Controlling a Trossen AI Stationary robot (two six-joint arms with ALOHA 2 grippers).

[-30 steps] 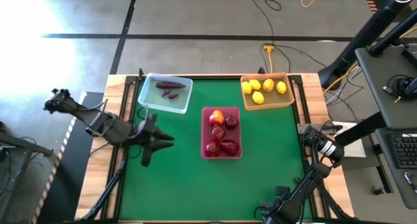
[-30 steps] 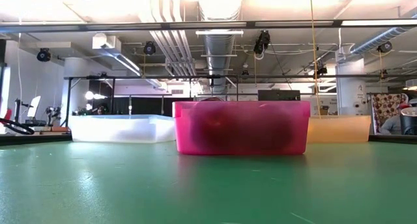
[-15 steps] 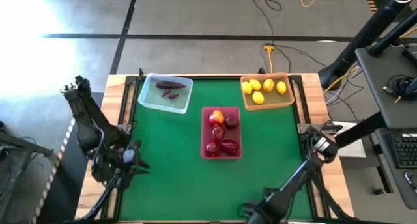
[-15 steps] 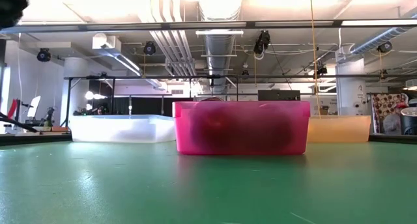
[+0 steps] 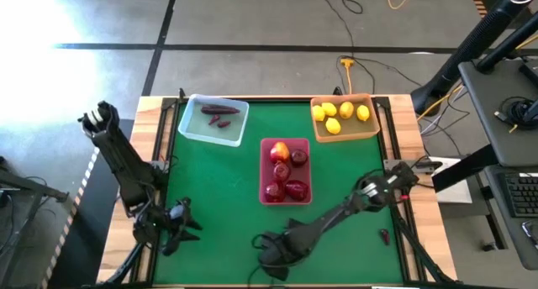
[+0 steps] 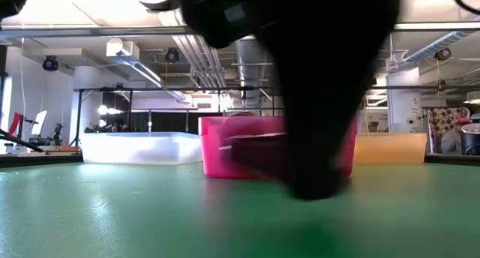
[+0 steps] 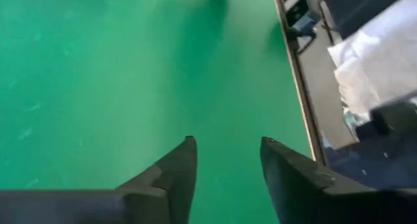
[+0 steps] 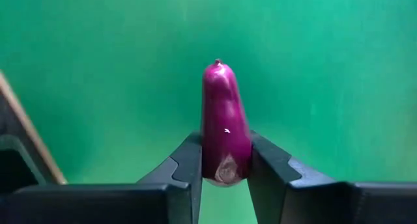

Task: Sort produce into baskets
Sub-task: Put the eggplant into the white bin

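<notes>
Swings the right gripper (image 5: 271,254) in from the right edge, out low over the table's near middle, clamped on a glossy, tapered maroon piece (image 8: 225,123), smooth and firm-looking. Probably means delivery next to the translucent pale blue tray (image 5: 187,131). Parks the left gripper (image 7: 225,160), fingers apart, near-left.

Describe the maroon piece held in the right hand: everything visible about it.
The maroon piece is a small, elongated, glossy purple-maroon vegetable, like a tiny eggplant, smooth-skinned, tapering to a pointed tip with a small nub. A pale scuff shows near its gripped end. The right hand pinches that end between two dark fingers, one on each side; the rest sticks out past them. Behind it is the green table mat, near a table edge.
</notes>
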